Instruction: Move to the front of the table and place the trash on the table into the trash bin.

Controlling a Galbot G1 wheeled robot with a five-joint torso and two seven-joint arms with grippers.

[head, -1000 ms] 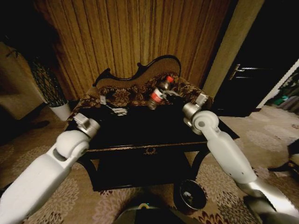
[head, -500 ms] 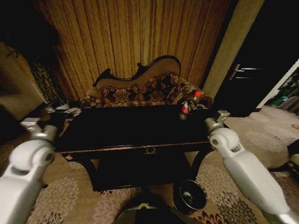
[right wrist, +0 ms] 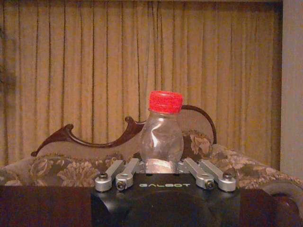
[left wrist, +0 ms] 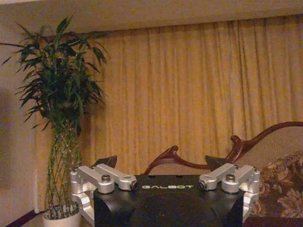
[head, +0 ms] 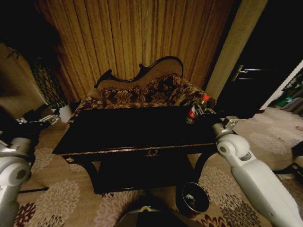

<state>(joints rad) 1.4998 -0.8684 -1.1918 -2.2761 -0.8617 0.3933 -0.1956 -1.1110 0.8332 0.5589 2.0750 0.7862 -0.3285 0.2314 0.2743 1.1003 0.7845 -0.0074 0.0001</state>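
Observation:
The black table (head: 137,137) with gold trim stands straight ahead. Its glossy top looks bare. My right gripper (head: 200,113) is shut on the trash, a clear bottle with a red cap (head: 195,110), and holds it upright above the table's far right corner. The right wrist view has the bottle (right wrist: 162,139) standing between the jaws of the right gripper (right wrist: 161,166). My left gripper (head: 46,119) hangs beyond the table's left end, open (left wrist: 161,161), with nothing between its fingers. The trash bin (head: 191,198) stands on the carpet by the table's front right leg.
A carved-back patterned sofa (head: 142,92) sits close behind the table, before brown curtains. A tall plant in a white pot (head: 64,112) stands at the back left. A dark doorway (head: 255,75) is at the right. Patterned carpet surrounds the table.
Both arms have swung outward. The right gripper carried the bottle from the table's back middle to its right corner. The left gripper left the tabletop for the left side.

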